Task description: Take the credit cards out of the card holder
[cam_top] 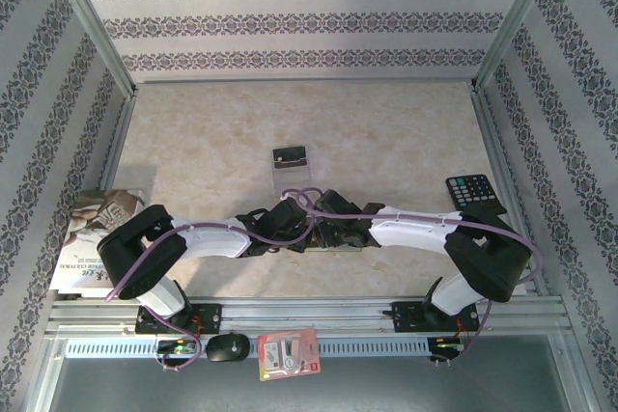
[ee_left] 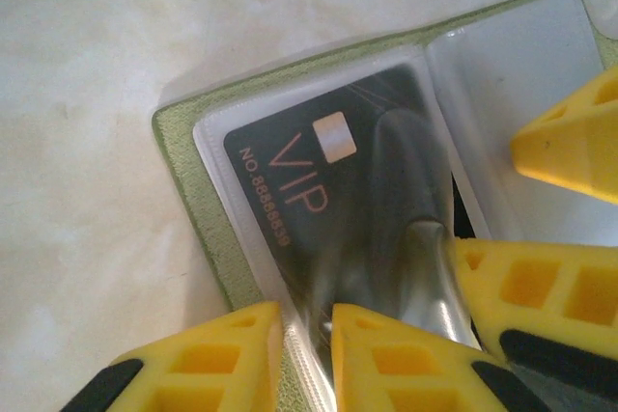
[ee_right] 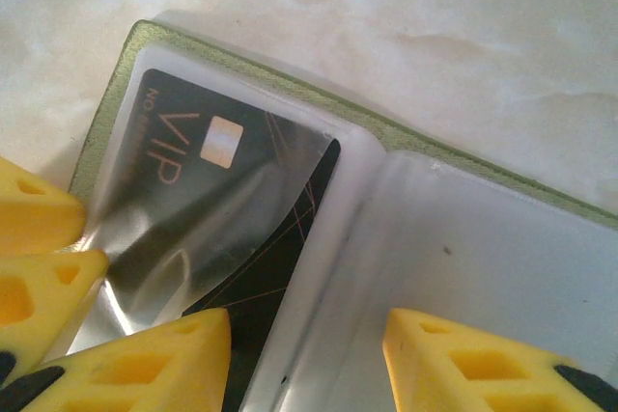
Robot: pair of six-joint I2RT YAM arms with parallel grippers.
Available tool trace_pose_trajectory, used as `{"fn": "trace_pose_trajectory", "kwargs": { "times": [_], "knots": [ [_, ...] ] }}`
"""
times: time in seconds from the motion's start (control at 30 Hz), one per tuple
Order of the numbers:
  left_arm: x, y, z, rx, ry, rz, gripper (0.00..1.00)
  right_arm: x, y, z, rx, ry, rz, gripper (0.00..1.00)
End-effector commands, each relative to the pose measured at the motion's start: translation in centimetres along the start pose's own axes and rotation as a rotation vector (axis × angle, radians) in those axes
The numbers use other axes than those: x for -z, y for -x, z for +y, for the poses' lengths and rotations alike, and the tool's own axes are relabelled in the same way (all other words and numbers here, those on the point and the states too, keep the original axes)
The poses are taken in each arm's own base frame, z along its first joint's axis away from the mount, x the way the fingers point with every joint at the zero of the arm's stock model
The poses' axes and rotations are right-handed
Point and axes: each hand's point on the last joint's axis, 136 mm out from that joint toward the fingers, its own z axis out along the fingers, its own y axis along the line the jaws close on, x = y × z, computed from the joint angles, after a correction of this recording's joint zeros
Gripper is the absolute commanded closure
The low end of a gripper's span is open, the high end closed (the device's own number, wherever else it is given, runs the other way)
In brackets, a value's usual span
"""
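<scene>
**One VIP card (ee_left: 290, 180) yet to come out of the card holder (ee_left: 183, 147) – handling notes**

Lies open and flat on the marble-look table (cam_top: 193, 142), around the middle and towards the arm bases, tucked under both wrists. Holds the black card in the clear pocket on the left gripper's side, with glossy, crinkled film over it. Further out on the table, apparently one more: a blackish card (cam_top: 290, 155) with a clear plastic sleeve just beside it, well apart from the grippers.

Left gripper (ee_left: 304, 320) down at the pocket's edge, fingertips only a sliver apart with film in the gap. Can't tell whether pinching it or just resting there. Right gripper (ee_right: 307, 325) part open with nothing clamped, tips straddling the fold, probably pinning the holder down.

Handling guess: light, stiff, slick plastic, so should slide fine once started but hard to pick up off a flat surface. Film looks soft and clingy, easy to grab by mistake. Best bet: pinch the card's edge nearest the pocket mouth, pull straight along the pocket, and keep the other half held down.
</scene>
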Motion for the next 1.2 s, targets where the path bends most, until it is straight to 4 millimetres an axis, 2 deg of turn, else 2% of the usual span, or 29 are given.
{"fn": "trace_pose_trajectory", "kwargs": {
  "times": [0.0,0.2,0.33,0.53,0.6,0.73,0.83,1.0,1.07,1.17],
  "knots": [
    [0.3,-2.2,1.7,0.001,0.040,0.064,0.76,0.2,-0.9,-2.4,0.021,-0.128,0.014,0.53],
    [1.0,-1.7,2.3,0.043,0.033,0.036,0.75,1.5,-1.0,-4.3,0.002,-0.208,-0.027,0.53],
    [1.4,-1.2,2.0,0.046,0.019,0.024,0.75,2.5,-0.7,-4.9,-0.013,-0.225,-0.057,0.53],
    [3.3,0.7,1.0,0.027,0.005,-0.031,0.75,5.6,1.3,-4.2,-0.031,-0.161,-0.169,0.52],
    [4.0,1.3,0.7,0.015,0.001,-0.046,0.75,6.3,1.9,-3.1,-0.037,-0.083,-0.199,0.53],
    [4.3,2.5,-1.4,-0.012,-0.069,-0.056,0.75,5.6,2.3,-1.0,-0.129,0.180,-0.129,0.60],
    [3.0,2.3,-3.0,-0.045,-0.105,-0.020,0.75,4.5,2.2,-0.3,-0.157,0.285,-0.055,0.64],
    [1.7,2.2,-4.1,-0.070,-0.120,0.008,0.76,3.7,2.2,-0.1,-0.169,0.321,-0.009,0.65],
    [0.3,1.8,-4.0,-0.075,-0.117,0.031,0.79,2.4,1.8,-1.0,-0.197,0.302,0.024,0.65],
    [-0.7,1.3,-4.3,-0.072,-0.136,0.055,0.80,1.7,1.4,-1.5,-0.194,0.286,0.042,0.65]
  ]
}}
